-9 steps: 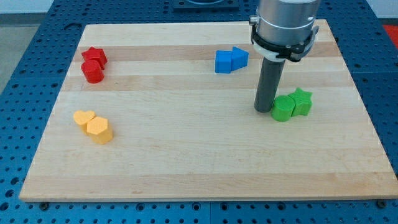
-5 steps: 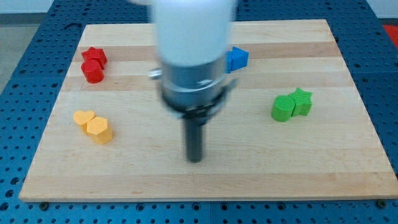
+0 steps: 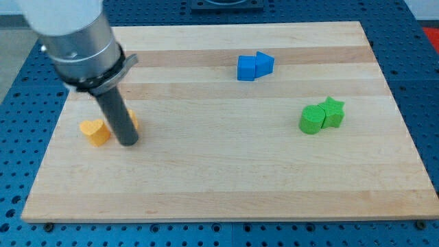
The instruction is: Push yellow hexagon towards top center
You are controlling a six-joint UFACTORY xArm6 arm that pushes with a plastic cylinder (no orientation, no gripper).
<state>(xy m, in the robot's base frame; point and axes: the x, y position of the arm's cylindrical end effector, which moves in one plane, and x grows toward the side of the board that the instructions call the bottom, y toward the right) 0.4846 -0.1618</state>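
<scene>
A wooden worktop [image 3: 226,185] lies on a blue perforated base. My tip [image 3: 129,143] rests on the board at the view's left, just right of a yellow heart-shaped block [image 3: 95,131]. The yellow hexagon [image 3: 132,121] is mostly hidden behind the rod, only a sliver showing at the rod's right edge. There is no gripper, only the rod. Two blue blocks [image 3: 254,66] touch near the view's top centre. A green round block [image 3: 312,119] touches a green star [image 3: 333,111] at the right.
</scene>
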